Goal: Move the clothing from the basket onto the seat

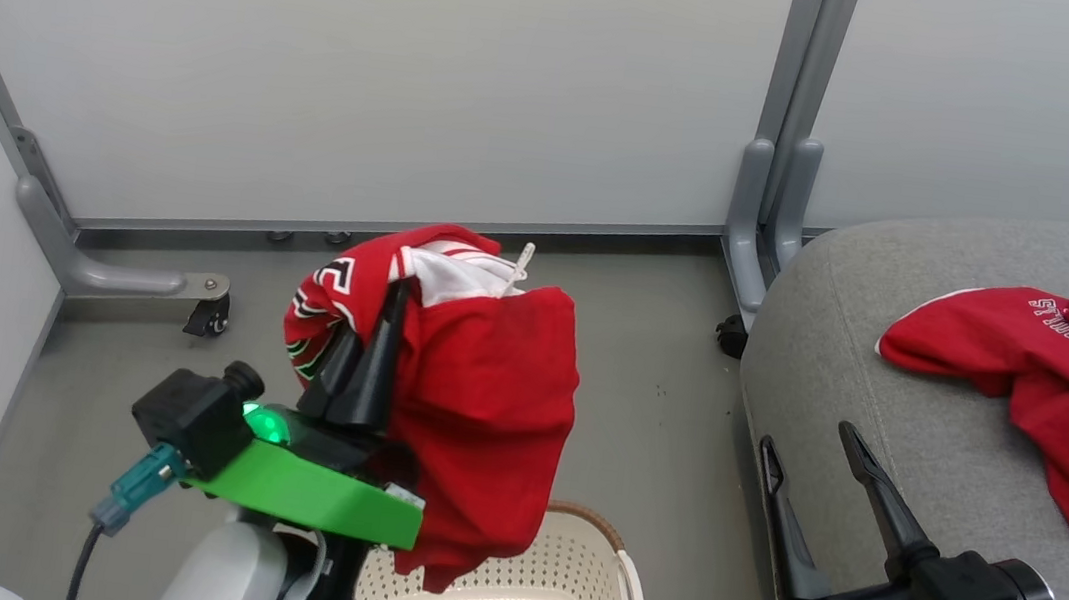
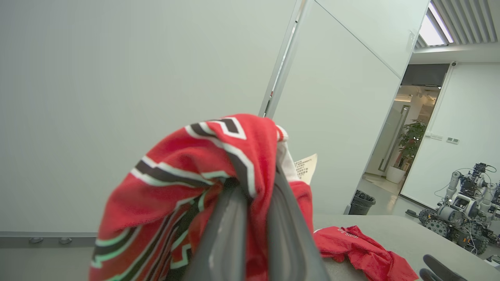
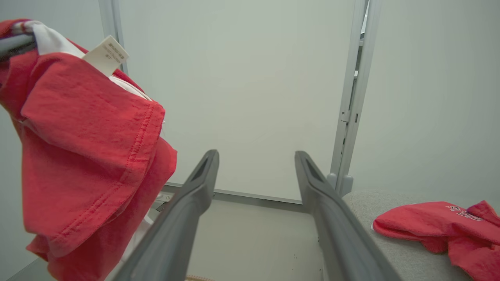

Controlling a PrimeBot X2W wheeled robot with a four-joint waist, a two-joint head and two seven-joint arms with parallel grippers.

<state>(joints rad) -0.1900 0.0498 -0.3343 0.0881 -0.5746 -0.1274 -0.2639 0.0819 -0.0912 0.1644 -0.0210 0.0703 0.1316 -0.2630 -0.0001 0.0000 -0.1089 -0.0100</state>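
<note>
The red striped fabric garment (image 1: 492,406) hangs above the cream perforated plastic basket (image 1: 575,566). To my right, the red lettered jersey (image 1: 1059,380) lies on the grey upholstered seat (image 1: 888,381)

Head: I look steeply down; basket (image 1: 586,558) near, seat (image 1: 893,331) right.
Wrists: mine face the far wall (image 1: 369,70), left tight behind the garment (image 2: 168,183).
Shared: jersey (image 1: 1039,378) on seat.

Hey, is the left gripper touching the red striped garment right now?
Touching. The left wrist view shows the left gripper shut on the striped garment, fabric pinched between its jaws and draped over them.
</note>
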